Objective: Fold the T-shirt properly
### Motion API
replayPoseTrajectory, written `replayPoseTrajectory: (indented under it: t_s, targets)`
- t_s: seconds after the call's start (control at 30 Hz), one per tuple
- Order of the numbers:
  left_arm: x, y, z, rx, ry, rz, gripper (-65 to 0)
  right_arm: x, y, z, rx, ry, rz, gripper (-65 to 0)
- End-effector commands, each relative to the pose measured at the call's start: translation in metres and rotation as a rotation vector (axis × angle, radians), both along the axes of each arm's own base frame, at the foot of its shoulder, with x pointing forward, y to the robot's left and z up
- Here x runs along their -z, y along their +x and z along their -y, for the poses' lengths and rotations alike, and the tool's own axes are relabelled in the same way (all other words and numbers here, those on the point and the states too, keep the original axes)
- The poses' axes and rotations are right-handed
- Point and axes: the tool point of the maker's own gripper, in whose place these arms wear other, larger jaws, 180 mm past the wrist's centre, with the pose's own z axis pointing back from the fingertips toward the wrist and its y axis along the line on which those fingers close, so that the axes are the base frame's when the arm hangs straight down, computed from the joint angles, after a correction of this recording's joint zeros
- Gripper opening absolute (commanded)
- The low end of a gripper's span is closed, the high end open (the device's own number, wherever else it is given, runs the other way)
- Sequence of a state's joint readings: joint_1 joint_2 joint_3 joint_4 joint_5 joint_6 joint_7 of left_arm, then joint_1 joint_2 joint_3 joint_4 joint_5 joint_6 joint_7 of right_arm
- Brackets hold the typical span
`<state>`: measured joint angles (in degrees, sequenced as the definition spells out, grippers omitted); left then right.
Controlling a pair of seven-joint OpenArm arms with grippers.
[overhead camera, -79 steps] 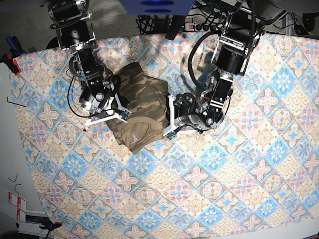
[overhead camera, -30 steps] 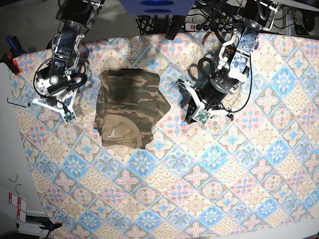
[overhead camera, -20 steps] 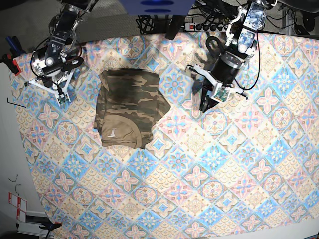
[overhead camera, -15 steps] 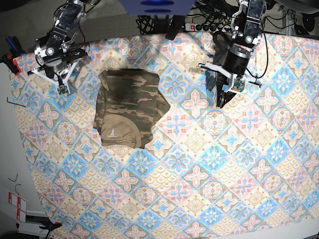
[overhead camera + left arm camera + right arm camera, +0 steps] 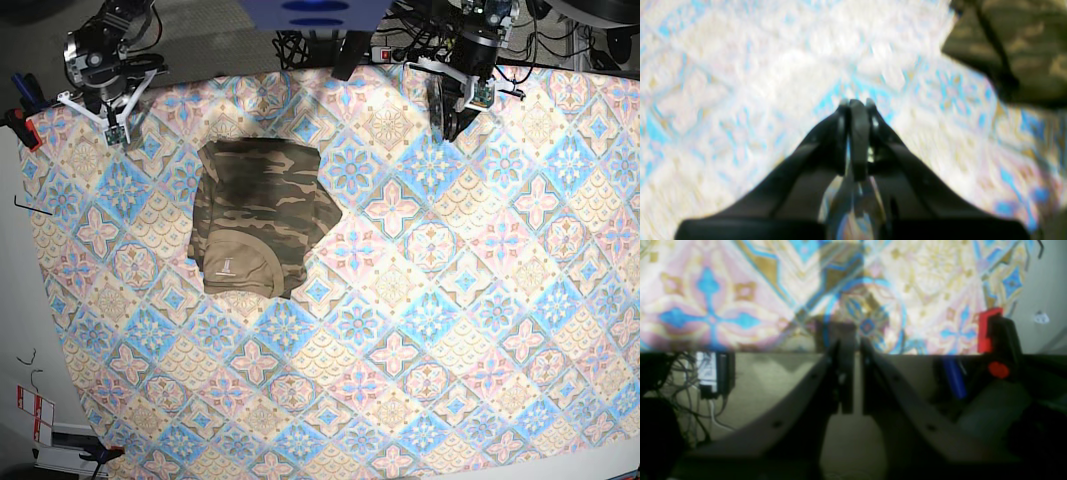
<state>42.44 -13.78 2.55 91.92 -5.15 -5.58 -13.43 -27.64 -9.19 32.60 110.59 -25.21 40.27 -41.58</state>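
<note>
The T-shirt (image 5: 261, 215) lies on the patterned tablecloth (image 5: 420, 330) as a compact folded bundle, roughly rectangular, with its pale neck label (image 5: 229, 266) facing up near the lower edge and one corner of cloth sticking out a little on the side toward the table's middle. Both arms are still moving back at the far edge of the table, well apart from the shirt: the left gripper (image 5: 448, 116) hangs over the cloth near the top middle, and the right gripper (image 5: 108, 124) sits by the table's corner. In the left wrist view the left gripper (image 5: 856, 104) has its jaws pressed together with nothing between them, and the camouflage shirt (image 5: 1013, 50) shows only at the upper corner of that blurred picture. In the right wrist view the right gripper (image 5: 853, 346) is clenched to a thin slit, also empty, pointing down at the cloth by the table edge, with a red clamp (image 5: 990, 330) off to the right. Judged from this layout, the folding itself looks finished and the step in hand is the retreat to rest. If anything remains, it would be tidying the protruding corner, which would call for an arm to come over the bundle, spread its jaws, and tuck or press that edge flat without disturbing the layers beneath.
</note>
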Motion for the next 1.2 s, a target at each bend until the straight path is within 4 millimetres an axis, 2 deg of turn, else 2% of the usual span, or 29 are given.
replayPoseTrajectory:
  t_s: [0.0,0.17,0.4,0.5,0.63,0.73,0.83,0.93,1.07,1.17]
  targets:
    - [-0.007,-0.007,0.001,0.001,-0.010,0.020,-65.0,-0.005,0.000,0.003,0.001,-0.009,0.018,-62.2]
    - [-0.002,-0.046,0.006,0.011,-0.011,-0.091,-65.0,-0.001,-0.018,0.002,-0.001,-0.008,-0.024,-62.3]
    - [-0.017,-0.092,0.020,0.055,-0.005,-0.281,-65.0,0.001,-0.034,-0.003,-0.033,0.013,-0.012,-62.3]
    - [-0.016,-0.111,0.022,0.065,0.004,-0.373,-65.0,0.001,-0.042,-0.005,-0.044,0.022,-0.011,-62.3]
    - [0.000,-0.143,0.021,0.078,0.029,-0.532,-65.0,0.009,-0.053,-0.010,-0.050,0.052,-0.017,-62.3]
    - [0.010,-0.160,0.025,0.092,0.030,-0.610,-65.0,0.020,-0.061,-0.012,-0.036,0.084,-0.026,-62.3]
    - [0.026,-0.174,0.019,0.083,0.040,-0.662,-65.0,0.035,-0.072,-0.013,-0.005,0.123,-0.031,-62.3]
    - [0.051,-0.175,0.010,0.069,0.058,-0.703,-65.0,0.051,-0.085,-0.021,0.014,0.174,-0.051,-62.2]
    - [0.085,-0.184,-0.004,0.055,0.097,-0.786,-65.0,0.065,-0.101,-0.020,0.059,0.202,-0.083,-62.2]
    - [0.104,-0.180,-0.014,0.039,0.113,-0.808,-65.0,0.076,-0.088,-0.017,0.101,0.224,-0.062,-62.2]
